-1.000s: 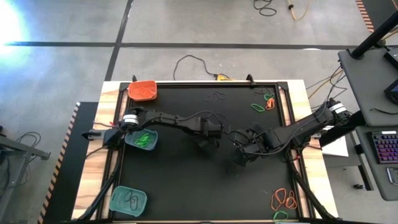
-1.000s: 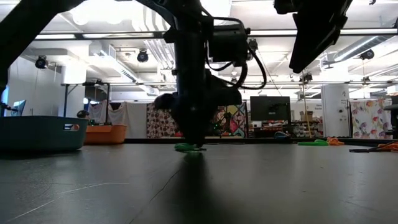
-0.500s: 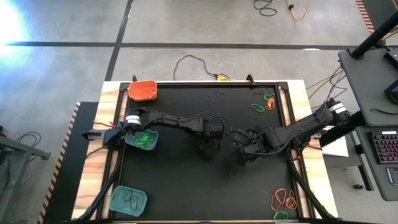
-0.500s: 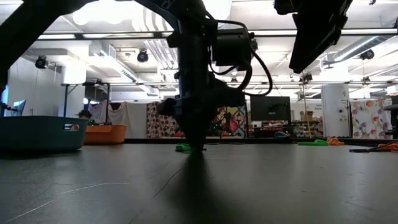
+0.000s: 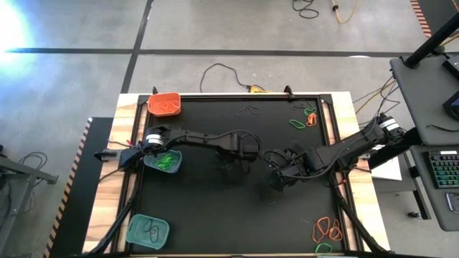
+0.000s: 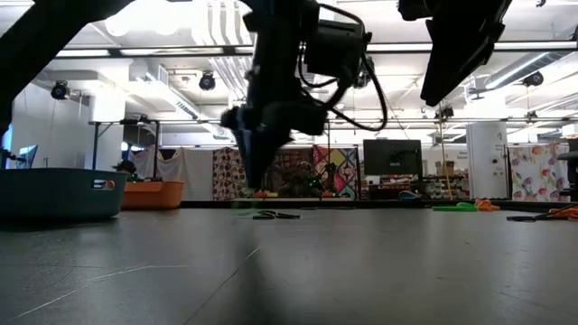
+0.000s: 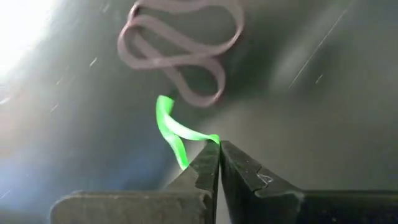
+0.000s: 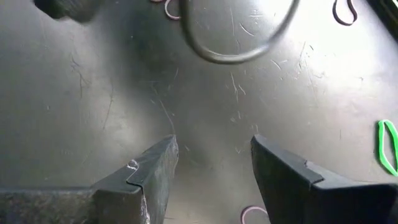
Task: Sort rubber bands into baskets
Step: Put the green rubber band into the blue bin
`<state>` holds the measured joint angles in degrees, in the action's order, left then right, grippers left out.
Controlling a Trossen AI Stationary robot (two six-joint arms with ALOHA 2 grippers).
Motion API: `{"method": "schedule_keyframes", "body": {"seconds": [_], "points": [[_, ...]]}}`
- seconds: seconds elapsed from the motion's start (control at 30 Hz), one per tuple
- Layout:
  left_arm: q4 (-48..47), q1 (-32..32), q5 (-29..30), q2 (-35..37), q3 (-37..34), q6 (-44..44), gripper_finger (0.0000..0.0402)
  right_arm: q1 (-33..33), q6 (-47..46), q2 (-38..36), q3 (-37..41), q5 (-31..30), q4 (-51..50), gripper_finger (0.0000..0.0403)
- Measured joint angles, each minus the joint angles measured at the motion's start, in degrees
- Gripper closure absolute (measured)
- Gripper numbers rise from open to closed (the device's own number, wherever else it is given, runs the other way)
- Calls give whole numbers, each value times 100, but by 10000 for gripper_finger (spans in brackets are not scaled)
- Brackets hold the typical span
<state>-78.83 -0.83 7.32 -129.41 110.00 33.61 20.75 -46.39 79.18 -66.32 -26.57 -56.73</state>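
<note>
While several rubber bands (image 5: 326, 229) are lying loose at the high view's lower right and upper right, the left gripper (image 7: 219, 147) is pinching a green band (image 7: 171, 127) at centre frame, the nearest teal basket (image 5: 163, 160) sitting mid-left; the right gripper (image 8: 214, 165) is hanging open, empty.

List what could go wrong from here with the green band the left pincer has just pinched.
1. The left pincer holds the green rubber band only by its end, at the very fingertips; it may slip out in transit.
2. A pale band lies right beside the green one; if they are tangled, it could be dragged along.
3. The open right pincer waits close by at mid-table, so the arms could brush as the left one heads to the teal basket.
</note>
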Motion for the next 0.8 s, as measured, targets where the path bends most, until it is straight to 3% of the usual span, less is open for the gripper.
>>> {"method": "schedule_keyframes", "body": {"seconds": [0.23,0.63,0.8], "points": [[-679,-53,117,686,-495,461,401,0,322,0,0,-14,7,204],[-617,25,263,3442,-3585,2493,401,-15,931,0,0,-350,477,204],[-83,29,253,4401,-4774,3244,401,-15,1032,0,0,-317,752,204]]}}
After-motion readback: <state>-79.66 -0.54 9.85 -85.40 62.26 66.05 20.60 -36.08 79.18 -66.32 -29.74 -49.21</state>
